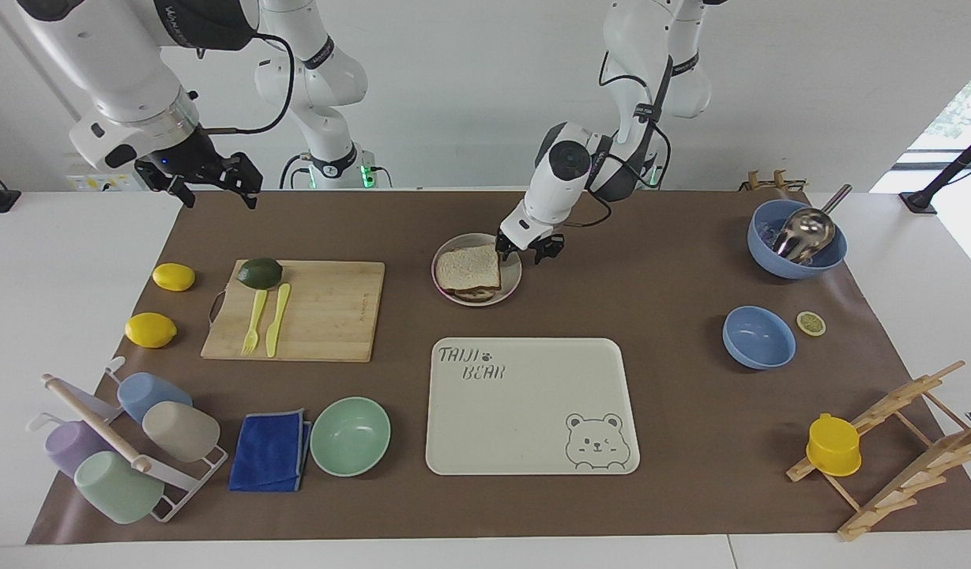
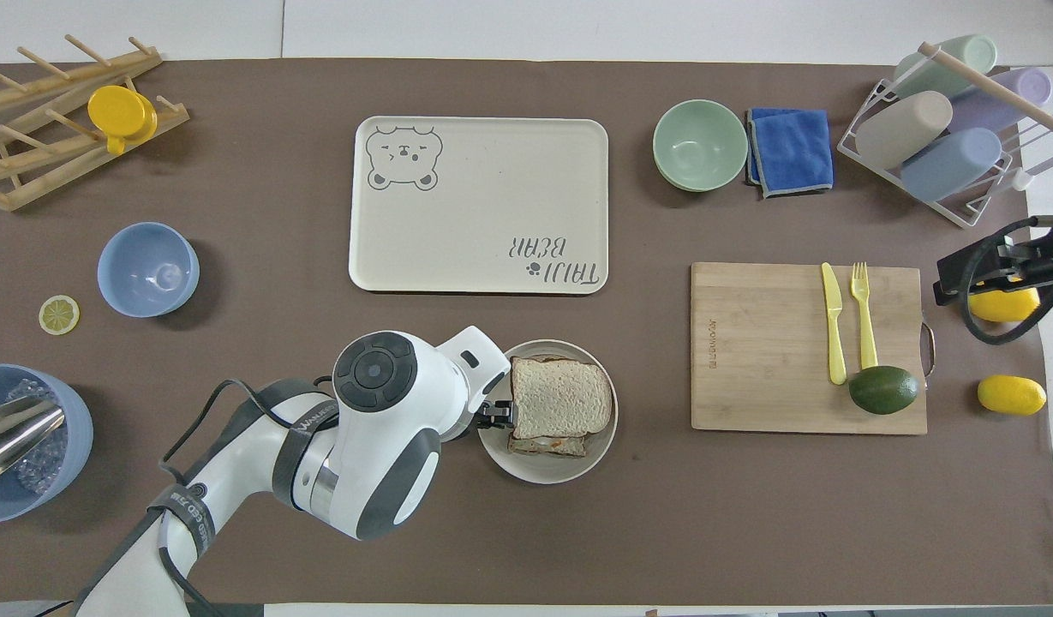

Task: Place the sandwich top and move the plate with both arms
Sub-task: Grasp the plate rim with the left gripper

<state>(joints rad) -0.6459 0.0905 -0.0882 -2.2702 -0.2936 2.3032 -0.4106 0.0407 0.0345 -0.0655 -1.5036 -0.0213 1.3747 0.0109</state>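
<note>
The tabletop [image 1: 675, 411] carries the cream plate [image 1: 515, 278] nearer the robots than the bear tray [image 1: 532, 411]. The sandwich top [image 1: 469, 268] lies on the sandwich in the plate. The left pincer [image 1: 530, 250] hangs open at the plate's rim; the right pincer [image 1: 212, 180], open, waits above the table's edge.

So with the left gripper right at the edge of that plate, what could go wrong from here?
The left gripper is at the plate rim, close beside the sandwich top; closing in further, it may nudge the slice off the stack. The slice already sits offset on the lower toast, so a tilted lift could slide it. The right gripper hangs over the table's edge, away from the plate, so a one-sided lift might tip it.
</note>
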